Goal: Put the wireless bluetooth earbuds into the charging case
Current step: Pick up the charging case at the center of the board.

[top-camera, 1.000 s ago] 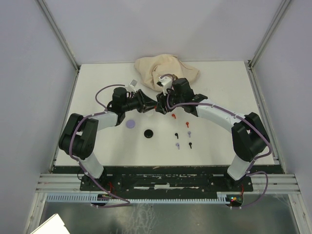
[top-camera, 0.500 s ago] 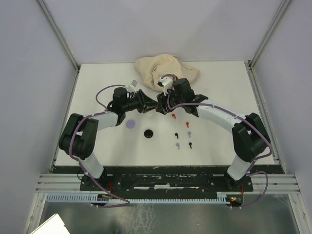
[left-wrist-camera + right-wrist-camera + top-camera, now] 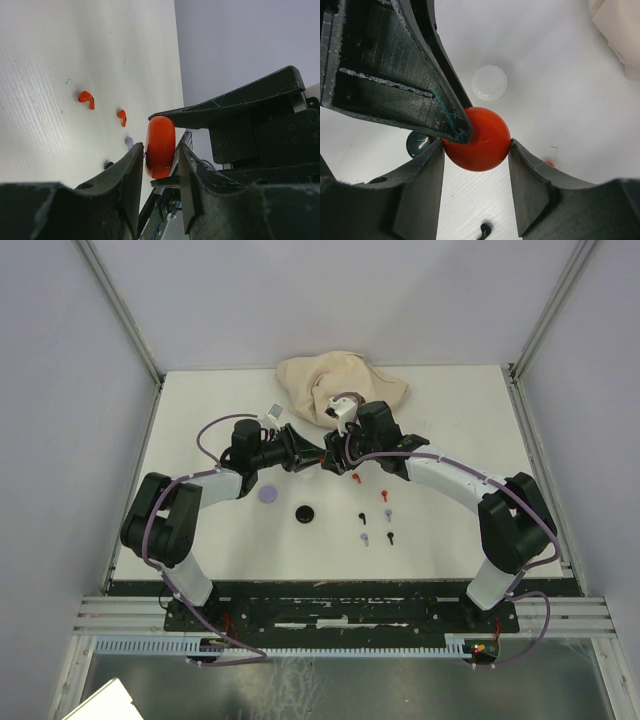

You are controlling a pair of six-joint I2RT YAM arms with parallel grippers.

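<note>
Fingers [image 3: 131, 175] of the left end effector [image 3: 160, 150] are pinched narrow on the flat faces of the red round case [image 3: 161, 132]. The right end effector [image 3: 476, 146] grips the same case across its rim, up off the tabletop [image 3: 450, 420]. Earbuds [image 3: 363, 517] lie loose on the tabletop just in front, and a tan cloth bag [image 3: 340, 380] sits behind.
</note>
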